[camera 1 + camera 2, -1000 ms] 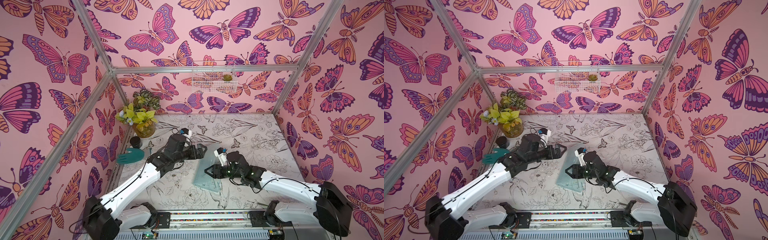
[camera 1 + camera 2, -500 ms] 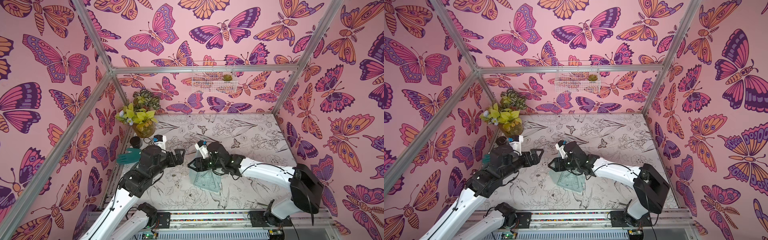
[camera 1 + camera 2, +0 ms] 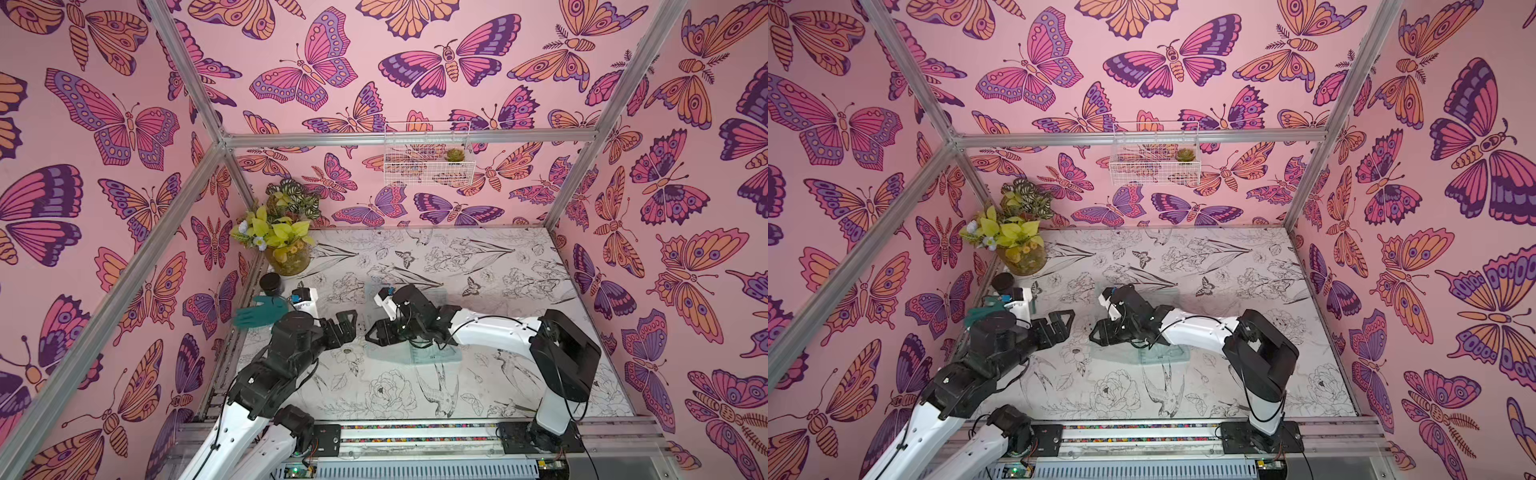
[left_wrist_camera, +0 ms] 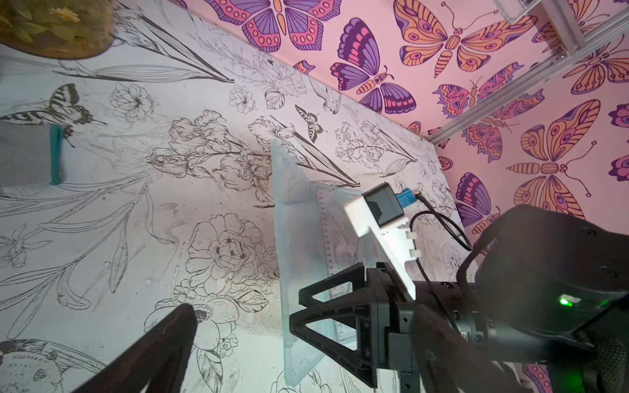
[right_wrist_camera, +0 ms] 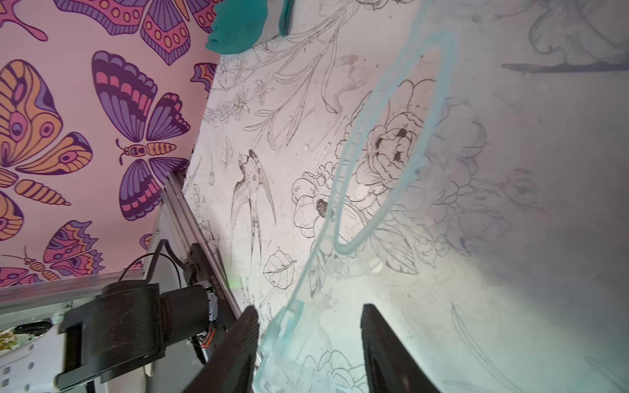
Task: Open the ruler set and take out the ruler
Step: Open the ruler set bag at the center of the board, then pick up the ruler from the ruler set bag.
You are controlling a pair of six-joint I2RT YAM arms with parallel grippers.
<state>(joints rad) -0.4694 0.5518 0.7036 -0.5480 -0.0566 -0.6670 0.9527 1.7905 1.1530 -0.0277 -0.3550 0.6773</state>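
Pink walls (image 3: pixel 124 124) printed with purple and orange butterflies closed three sides; aluminium frame (image 3: pixel 407 139) bars ran along the corners; a white wire basket (image 3: pixel 428 179) hung on the back wall, a succulent (image 3: pixel 455 155) inside; the surface (image 3: pixel 498 266) bore black line drawings of flowers and birds; yellow flowers (image 3: pixel 286 232) stood in its far left corner.

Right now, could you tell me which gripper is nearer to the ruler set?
Right: the right gripper straddles one edge of the ruler set; the left gripper hangs open beside it, apart.

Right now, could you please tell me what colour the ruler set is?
The ruler set is translucent pale aqua, clearest in the left wrist view.
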